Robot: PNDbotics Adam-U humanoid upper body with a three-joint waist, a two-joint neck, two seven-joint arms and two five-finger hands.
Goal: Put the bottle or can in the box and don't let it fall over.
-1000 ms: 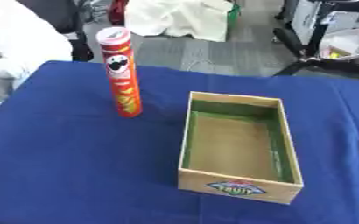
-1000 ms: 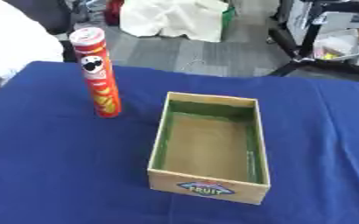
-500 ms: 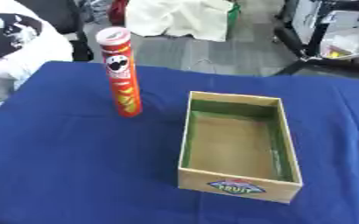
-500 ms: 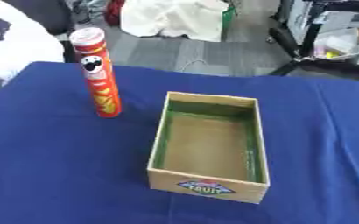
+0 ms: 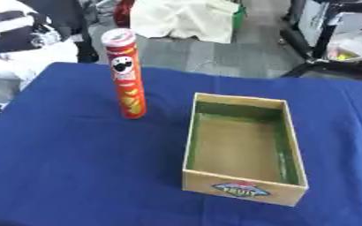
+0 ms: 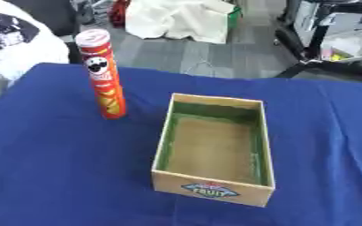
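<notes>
Red can (image 5: 127, 75) stands upright on blue tablecloth (image 5: 76, 167), near the empty box (image 5: 244, 150) at its far left corner, ready for an upright lift; neither hand clearly visible, so finger state unknown.

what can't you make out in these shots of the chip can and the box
- Both robot hands: not clearly visible in either eye view, so their state is unknown.
- Box: the near wall hides the floor strip behind it; the front label's small print is blurred.
- Red can: far side turned away; lower print is blurred.
- Blue table: cut off by the picture edges.
</notes>
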